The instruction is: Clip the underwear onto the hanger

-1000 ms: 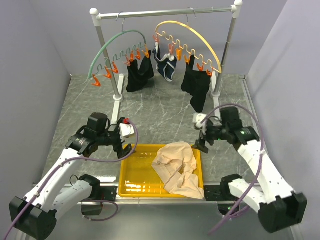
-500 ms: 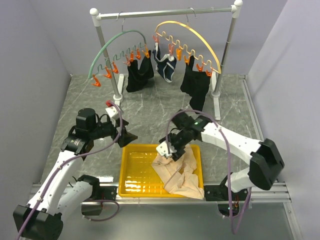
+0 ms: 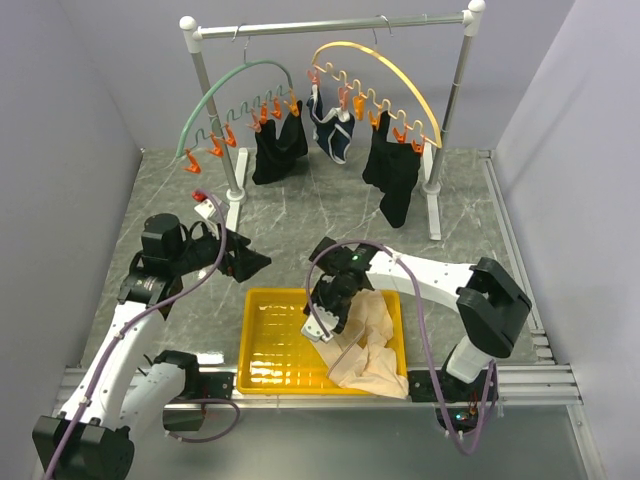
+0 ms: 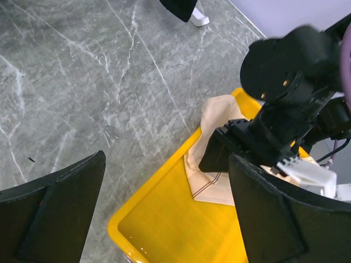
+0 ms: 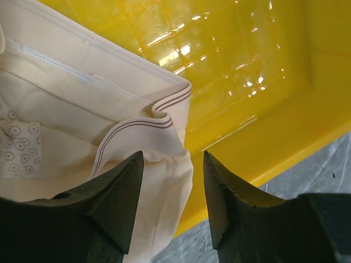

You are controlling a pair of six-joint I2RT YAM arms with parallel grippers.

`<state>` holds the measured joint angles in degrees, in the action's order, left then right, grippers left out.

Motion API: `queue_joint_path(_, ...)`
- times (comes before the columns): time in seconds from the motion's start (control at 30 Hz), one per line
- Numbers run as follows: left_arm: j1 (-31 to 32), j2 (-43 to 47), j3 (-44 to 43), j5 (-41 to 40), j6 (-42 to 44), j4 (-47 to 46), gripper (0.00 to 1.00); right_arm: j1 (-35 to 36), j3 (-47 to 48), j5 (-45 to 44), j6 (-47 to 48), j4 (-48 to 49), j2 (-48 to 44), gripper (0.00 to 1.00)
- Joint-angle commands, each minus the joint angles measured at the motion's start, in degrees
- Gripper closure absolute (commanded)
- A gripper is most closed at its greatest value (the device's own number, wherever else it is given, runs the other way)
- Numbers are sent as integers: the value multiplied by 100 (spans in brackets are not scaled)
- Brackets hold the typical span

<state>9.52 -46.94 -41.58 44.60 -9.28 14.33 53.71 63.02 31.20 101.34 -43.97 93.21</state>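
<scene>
Right wrist: underwear (image 5: 82, 109) hem between the parted right jaws, over yellow tray (image 5: 263, 137).

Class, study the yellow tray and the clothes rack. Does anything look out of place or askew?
Yes. The beige underwear lies crumpled in the yellow tray and spills over its near right corner instead of hanging. By contrast, the dark garments hang neatly from clips up on the rack.

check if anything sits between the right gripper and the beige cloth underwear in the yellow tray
Nothing visible does: the right gripper hangs open directly over the beige cloth underwear in the yellow plastic tray.
</scene>
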Motion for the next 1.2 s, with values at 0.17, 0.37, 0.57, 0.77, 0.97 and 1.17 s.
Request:
queue_joint_path(0.17,-117,194,-122,-4,-206,-158,1,306,202,-281,650,-7,294,47)
queue_joint_path(0.37,-152,211,-61,22,-259,-202,1,385,9,-325,476,-43,207,70)
queue_joint_path(0.57,-152,71,-183,66,-207,-220,1,394,-292,-360,177,337,-153,100)
queue_joint_path(0.77,-152,176,-236,-118,-57,-114,1,-9,892,165,-1718,-138,-802,100)
queue_joint_path(0.97,-152,229,-131,-241,-4,-184,1,-888,1678,247,-3707,254,-1401,100)
queue_joint_path(1.17,-152,-131,-157,-162,48,-387,1,-1932,2099,-264,-4894,521,-1016,100)
